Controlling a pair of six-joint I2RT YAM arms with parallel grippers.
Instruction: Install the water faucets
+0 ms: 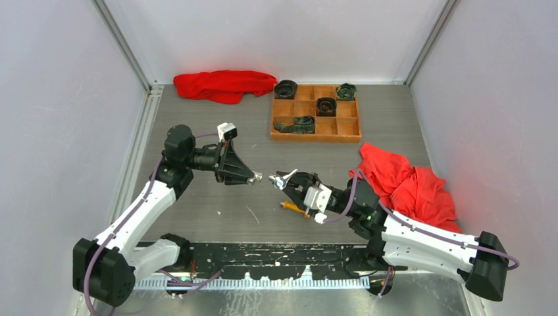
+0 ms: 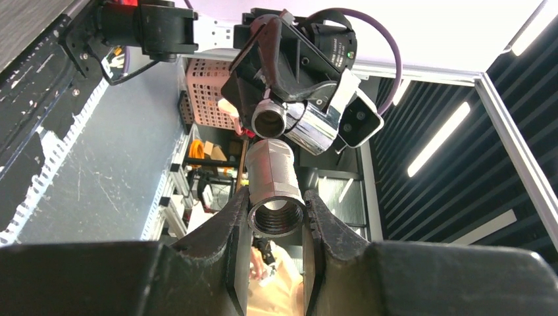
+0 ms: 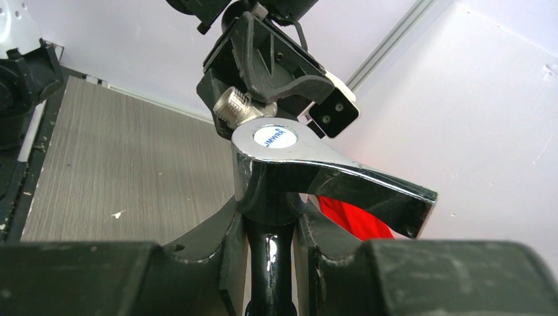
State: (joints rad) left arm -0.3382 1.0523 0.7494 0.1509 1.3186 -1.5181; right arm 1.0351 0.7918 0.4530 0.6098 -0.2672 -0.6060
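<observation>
While our right gripper (image 3: 270, 217) clamps the silver faucet (image 3: 309, 171), our left gripper (image 2: 276, 212) pinches a threaded fitting (image 2: 271, 174) facing it, seemingly for joining.

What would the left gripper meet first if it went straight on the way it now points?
Probably the silver faucet in the right gripper, just across a small gap; the threaded fitting the left gripper holds would touch it first.

Bare tabletop (image 1: 224, 210) lay below the left gripper (image 1: 253, 178); a crumpled red cloth (image 1: 411, 187) crowded behind the right gripper (image 1: 289, 183); a wooden tray (image 1: 347, 126) stood beyond.
</observation>
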